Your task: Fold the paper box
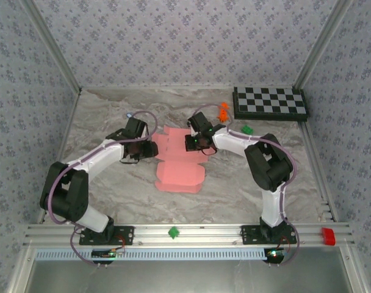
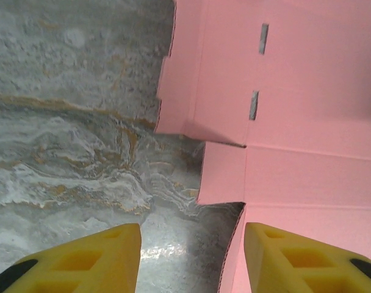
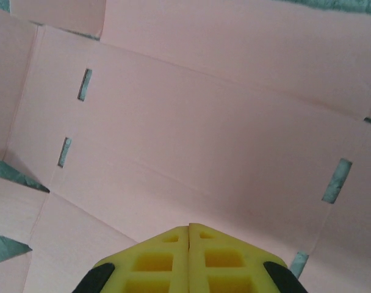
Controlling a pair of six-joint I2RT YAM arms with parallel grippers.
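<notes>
1. Half open at the left gripper (image 2: 191, 244), straddling the left edge of the paper box (image 1: 179, 168), clasping nothing.
2. Closed tight at the right gripper (image 3: 189, 235), empty, above the pink panel.
3. Lies centrally on the table (image 1: 100, 128) between both arms (side flaps partly up).
4. Looks light, thin, floppy; best pinched at a flap edge.

Floral-papered walls (image 1: 173, 36), marbled tabletop (image 1: 234, 195)

Entry: readable text, labels, brands, numbers, signs. None that I can make out in any of my views. The paper box (image 1: 179, 176) shows me plain pink card on each visible panel. The chequered board (image 1: 271, 102) on the table (image 1: 234, 195) bears black and white squares, no characters.
</notes>
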